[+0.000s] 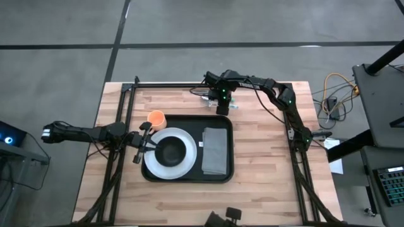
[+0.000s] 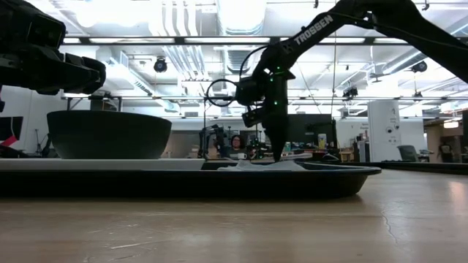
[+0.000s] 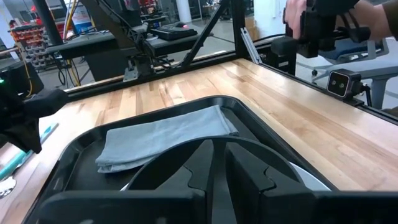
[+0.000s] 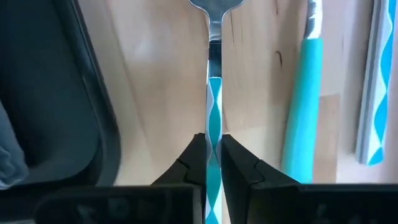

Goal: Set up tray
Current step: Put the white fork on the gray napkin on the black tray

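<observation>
- Left gripper (image 1: 142, 142): hovers raised at the left rim of the large flat black rectangular tray (image 1: 218, 177), over the edge of the round white plate (image 1: 180, 168). Its fingers (image 3: 245, 180) are shut and hold nothing; the small dark bowl (image 1: 169, 150) lies just ahead of the tips, in the middle of the plate.
- Small orange cup (image 1: 156, 118): stands inside the tray, in its far left corner and close beside the left gripper's fingers.
- Tray: lies flat on the worktop, between the two grippers and nearer the left one. It carries the plate with the bowl on its left half and a folded grey cloth (image 1: 215, 150) on its right half, past the bowl from the left fingers.
- Right gripper (image 1: 222, 104): points down at the worktop just beyond the tray's far rim, well apart from the left gripper.
- Right fingers (image 4: 188, 163): pressed onto the handle of a metal utensil with a teal-and-white patterned handle (image 4: 213, 102), which runs straight out ahead of the tips; its head is cut off at the frame edge.
- Beside the pinched utensil: a plain teal handle (image 4: 303, 106) and another teal-and-white patterned handle (image 4: 376, 81) lie on the wood on one side of the fingers; the tray rim (image 4: 93, 93) lies on the other.
</observation>
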Robot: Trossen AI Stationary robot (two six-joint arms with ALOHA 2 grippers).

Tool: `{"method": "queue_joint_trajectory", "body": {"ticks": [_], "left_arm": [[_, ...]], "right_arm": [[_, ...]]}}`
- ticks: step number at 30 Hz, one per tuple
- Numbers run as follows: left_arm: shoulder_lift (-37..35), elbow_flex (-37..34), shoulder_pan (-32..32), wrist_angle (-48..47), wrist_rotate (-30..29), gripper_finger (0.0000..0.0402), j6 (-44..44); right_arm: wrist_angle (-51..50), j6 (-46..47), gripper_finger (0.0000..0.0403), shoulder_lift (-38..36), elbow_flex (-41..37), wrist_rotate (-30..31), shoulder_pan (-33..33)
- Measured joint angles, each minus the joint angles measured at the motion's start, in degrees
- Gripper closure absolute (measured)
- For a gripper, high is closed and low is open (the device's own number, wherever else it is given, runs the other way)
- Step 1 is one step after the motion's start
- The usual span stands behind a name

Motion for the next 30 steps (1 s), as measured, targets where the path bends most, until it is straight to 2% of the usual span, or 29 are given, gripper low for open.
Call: {"method": "queue_joint_trajectory", "body": {"ticks": [17, 30], "left_arm": [[0.0, 0.0, 0.0, 0.0, 0.0, 0.0379, 0.0], [0.0, 0.0, 0.0, 0.0, 0.0, 0.0379, 0.0]], "right_arm": [[-4.3, 19.4, 0.039, -0.4, 0.3, -1.6, 0.8], [-4.2, 36.9, 0.039, -4.2, 0.3, -1.5, 4.7]]}}
